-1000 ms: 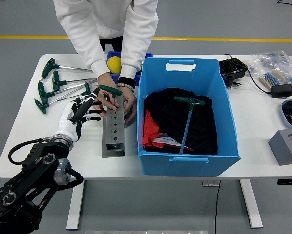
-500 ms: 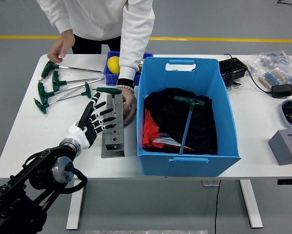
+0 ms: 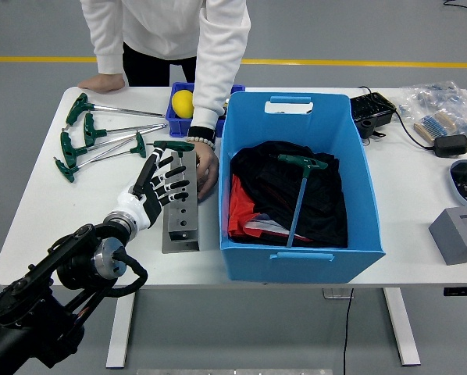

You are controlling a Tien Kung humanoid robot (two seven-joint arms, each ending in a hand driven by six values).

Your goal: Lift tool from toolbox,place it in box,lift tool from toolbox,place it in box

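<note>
Left hand (image 3: 157, 187) over tool rack (image 3: 181, 205), fingers (image 3: 173, 173) spread, empty, near green T-handle tool (image 3: 175, 146).

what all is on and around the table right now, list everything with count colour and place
T-handle wrench in rack: one, green, far end of rack
metal rack: one, grey, left of bin
bin: one, blue, centre
wrench in bin: one, green, on dark cloth
loose wrenches: several, green, far left
yellow ball: one, small blue tray
grey block: one, right edge
person's hand: steadying rack
left hand: open, over rack
</note>
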